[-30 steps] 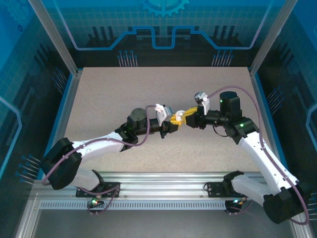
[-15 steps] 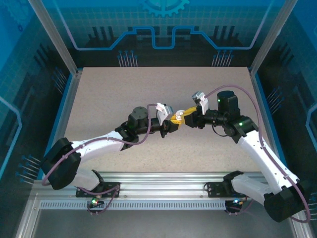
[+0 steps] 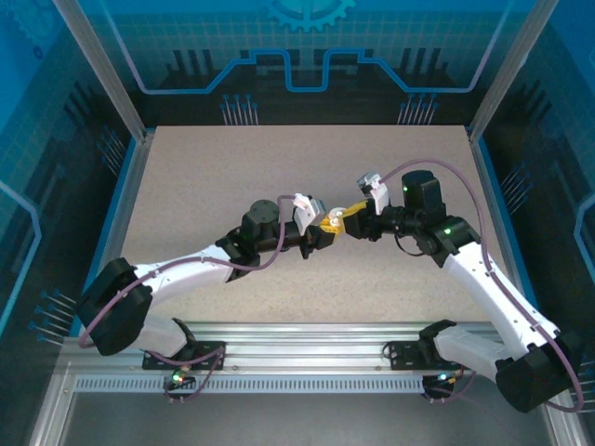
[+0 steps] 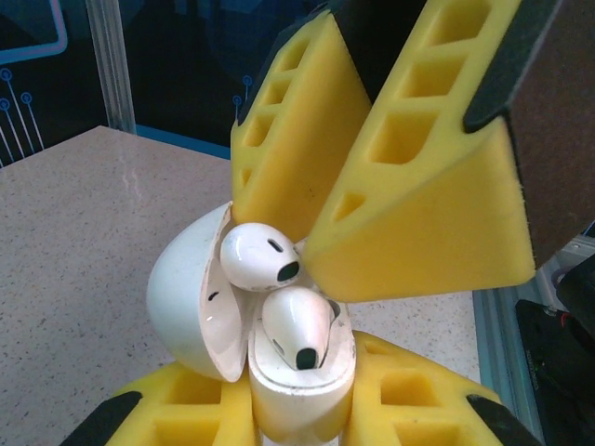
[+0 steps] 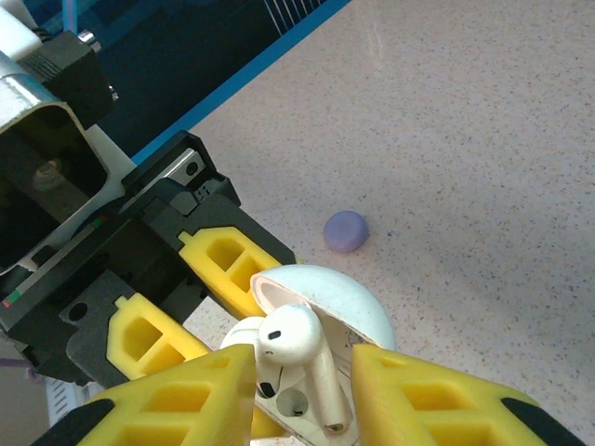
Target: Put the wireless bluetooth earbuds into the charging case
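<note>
We see a beige speckled tabletop (image 3: 279,167); one small, round, pale purple disc (image 5: 345,230) lies flat on it.

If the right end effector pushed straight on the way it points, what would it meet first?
Probably the open charging case in the left end effector, just ahead; the parted fingers of the right end effector would touch it first. Depth is unclear.

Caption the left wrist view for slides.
Left gripper holds the open charging case with one seated earbud; right gripper is part open by the second earbud, which lies loose on the case.
</note>
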`<state>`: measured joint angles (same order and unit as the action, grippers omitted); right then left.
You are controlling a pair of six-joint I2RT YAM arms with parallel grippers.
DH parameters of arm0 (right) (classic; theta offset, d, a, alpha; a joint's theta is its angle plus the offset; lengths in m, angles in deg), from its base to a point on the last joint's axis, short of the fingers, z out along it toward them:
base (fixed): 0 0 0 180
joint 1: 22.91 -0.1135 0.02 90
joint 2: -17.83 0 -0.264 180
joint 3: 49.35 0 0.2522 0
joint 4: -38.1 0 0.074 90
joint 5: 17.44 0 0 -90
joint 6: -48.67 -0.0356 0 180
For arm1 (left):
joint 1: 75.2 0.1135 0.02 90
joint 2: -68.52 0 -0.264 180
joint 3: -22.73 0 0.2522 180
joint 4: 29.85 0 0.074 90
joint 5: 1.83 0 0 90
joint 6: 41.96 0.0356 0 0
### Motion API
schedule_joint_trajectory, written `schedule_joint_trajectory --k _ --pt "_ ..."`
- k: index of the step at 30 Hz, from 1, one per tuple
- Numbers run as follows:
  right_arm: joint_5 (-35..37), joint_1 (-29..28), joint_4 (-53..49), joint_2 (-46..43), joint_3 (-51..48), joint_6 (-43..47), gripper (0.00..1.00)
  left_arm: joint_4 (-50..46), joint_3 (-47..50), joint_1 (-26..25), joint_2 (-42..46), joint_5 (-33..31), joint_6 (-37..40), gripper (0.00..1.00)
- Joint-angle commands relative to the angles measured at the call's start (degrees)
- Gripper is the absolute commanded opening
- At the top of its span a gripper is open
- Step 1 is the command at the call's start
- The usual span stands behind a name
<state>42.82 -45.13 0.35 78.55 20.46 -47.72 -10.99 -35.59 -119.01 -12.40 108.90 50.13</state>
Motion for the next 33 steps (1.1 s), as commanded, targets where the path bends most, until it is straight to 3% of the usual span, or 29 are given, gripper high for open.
schedule_joint_trajectory --k 1,18,29,33 --pt "4.5 -0.6 -0.7 -0.1 0.0 -1.2 0.33 3.4 -2.7 -1.1 1.4 3.6 3.1 0.17" --pt "6.0 -0.3 4.4 -0.5 -6.6 -5.6 0.33 -9.6 -3.7 -1.2 3.1 -1.7 6.8 0.16" --pt "6.6 -0.2 6.8 0.0 -9.7 -7.1 0.34 -10.7 -2.0 -1.1 4.1 -2.0 6.4 0.16" --pt "6.7 0.1 6.7 0.6 -10.1 -7.2 0.34 -13.5 -2.5 -1.2 4.0 -5.0 6.2 0.16"
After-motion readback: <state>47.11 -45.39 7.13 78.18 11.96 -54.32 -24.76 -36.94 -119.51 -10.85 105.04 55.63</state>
